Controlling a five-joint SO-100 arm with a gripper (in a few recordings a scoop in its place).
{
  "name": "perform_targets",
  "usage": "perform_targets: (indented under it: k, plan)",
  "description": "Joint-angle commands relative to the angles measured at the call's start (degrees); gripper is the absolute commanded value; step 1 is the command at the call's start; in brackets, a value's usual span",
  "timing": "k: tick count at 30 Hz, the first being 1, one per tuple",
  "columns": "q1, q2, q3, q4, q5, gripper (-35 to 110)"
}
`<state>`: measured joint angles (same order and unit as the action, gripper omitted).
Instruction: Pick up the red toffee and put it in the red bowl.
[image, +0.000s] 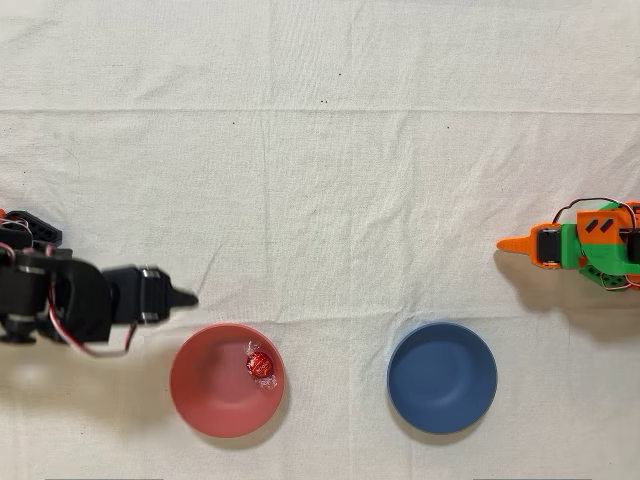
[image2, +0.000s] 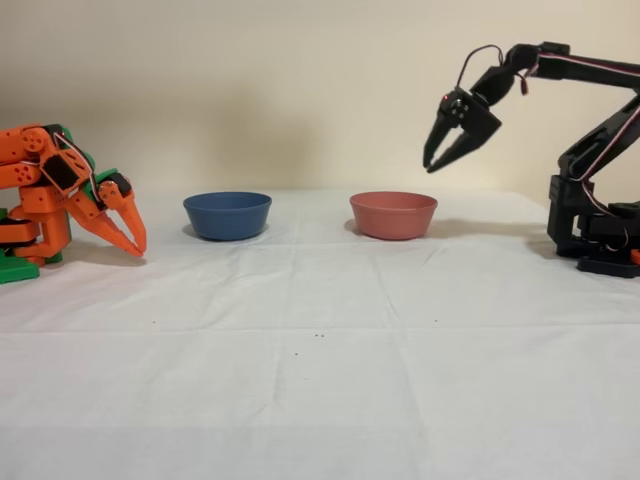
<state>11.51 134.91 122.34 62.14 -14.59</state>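
Observation:
The red toffee (image: 259, 364) lies inside the red bowl (image: 205, 400), near its right rim in the overhead view. In the fixed view the red bowl (image2: 393, 215) hides the toffee behind its wall. My black gripper (image: 190, 298) hovers left of and above the bowl's upper-left rim in the overhead view. From the side, the gripper (image2: 430, 167) hangs well above the bowl's right edge, pointing down. Its fingertips meet at a point and hold nothing.
A blue bowl (image: 441, 377) (image2: 227, 214) stands on the white cloth beside the red one. The idle orange arm (image: 580, 245) (image2: 70, 200) rests at the opposite side. My black base (image2: 600, 235) stands right of the red bowl in the fixed view.

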Motion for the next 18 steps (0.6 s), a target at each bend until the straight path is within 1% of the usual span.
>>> perform_targets:
  k: [1, 5, 8, 11, 18]
  plan:
    - [-2.64, 9.84, 7.38, -1.14, -1.67, 1]
    - [-5.54, 20.83, 18.02, -4.31, -3.96, 1]
    - [-8.7, 31.11, 24.96, -5.19, -1.32, 1]
    - [-10.55, 35.24, 27.77, -4.39, 3.69, 1]
    - [-10.55, 42.89, 36.39, -8.61, 6.68, 1]
